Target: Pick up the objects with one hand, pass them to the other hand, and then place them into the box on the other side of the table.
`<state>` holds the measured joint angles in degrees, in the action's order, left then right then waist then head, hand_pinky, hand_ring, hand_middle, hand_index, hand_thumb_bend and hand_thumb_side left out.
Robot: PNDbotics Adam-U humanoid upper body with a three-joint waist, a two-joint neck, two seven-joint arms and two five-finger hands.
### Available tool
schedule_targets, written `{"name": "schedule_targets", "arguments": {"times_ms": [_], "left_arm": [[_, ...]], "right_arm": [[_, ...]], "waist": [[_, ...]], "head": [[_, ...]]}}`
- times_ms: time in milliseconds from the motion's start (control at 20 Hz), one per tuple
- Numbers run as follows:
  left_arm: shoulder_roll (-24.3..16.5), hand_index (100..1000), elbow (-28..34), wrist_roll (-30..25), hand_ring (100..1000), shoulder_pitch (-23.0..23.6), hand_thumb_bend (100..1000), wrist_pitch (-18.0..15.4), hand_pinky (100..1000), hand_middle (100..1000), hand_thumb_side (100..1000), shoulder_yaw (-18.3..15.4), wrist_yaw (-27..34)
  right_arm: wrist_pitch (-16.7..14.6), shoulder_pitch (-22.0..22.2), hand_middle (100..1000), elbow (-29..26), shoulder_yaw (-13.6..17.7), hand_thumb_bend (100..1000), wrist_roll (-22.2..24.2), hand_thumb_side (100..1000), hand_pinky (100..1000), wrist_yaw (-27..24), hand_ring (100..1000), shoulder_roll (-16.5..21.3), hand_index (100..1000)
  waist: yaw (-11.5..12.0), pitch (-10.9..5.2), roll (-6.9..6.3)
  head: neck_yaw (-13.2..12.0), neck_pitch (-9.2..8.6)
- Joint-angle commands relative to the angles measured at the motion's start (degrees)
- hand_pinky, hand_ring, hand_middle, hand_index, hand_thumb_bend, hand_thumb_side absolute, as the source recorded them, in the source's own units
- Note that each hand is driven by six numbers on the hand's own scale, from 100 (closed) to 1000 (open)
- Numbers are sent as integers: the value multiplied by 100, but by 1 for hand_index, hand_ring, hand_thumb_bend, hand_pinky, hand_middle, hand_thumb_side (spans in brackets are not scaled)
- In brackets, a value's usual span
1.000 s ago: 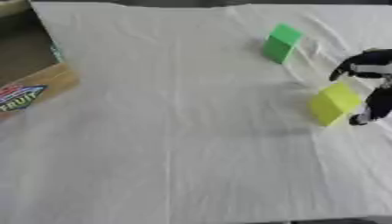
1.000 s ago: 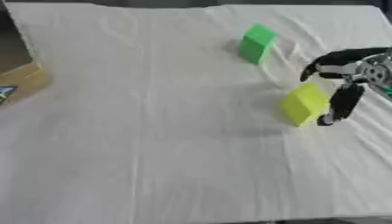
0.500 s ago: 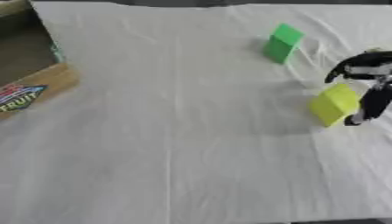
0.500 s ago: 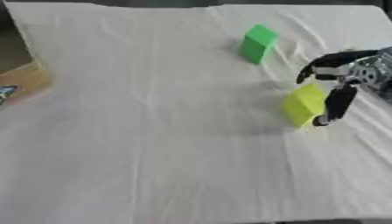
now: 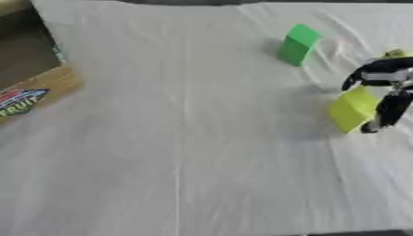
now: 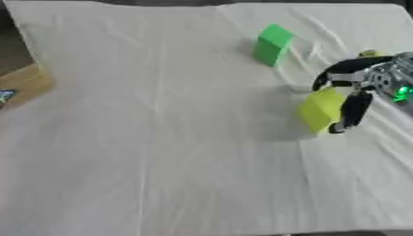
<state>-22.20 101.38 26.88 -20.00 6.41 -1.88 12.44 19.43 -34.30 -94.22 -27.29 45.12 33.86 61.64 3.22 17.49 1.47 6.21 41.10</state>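
Right robot hand open at yellow block; green block near, box well apart

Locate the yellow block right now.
The yellow block is at the right side of the white cloth, at the open right hand, nearer than the green block.

The right hand is cut off by the right picture edge; its arm lies outside both views. The cardboard box at the left counter edge is cropped, and its printed lettering is partly legible only. A small yellow-green object behind the hand near the right counter edge is mostly hidden and unidentifiable.
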Motion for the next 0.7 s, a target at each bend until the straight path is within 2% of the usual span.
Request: {"name": "schedule_targets", "arguments": {"times_ms": [50,700], "left_arm": [[-151,787,106,-25,793,-77,200,-6,458,671,878,-5,18],[-155,784,110,-48,795,-88,199,6,459,671,880,12,34]], "right_arm": [[-18,-95,912,65,63,535,41,100,938,72,909,120,888],[-131,-155,912,338,86,525,48,100,937,239,910,20,887]], "waist": [[-1,-69,-7],[2,-33,-12]], "head": [[18,-45],[36,-85]]}}
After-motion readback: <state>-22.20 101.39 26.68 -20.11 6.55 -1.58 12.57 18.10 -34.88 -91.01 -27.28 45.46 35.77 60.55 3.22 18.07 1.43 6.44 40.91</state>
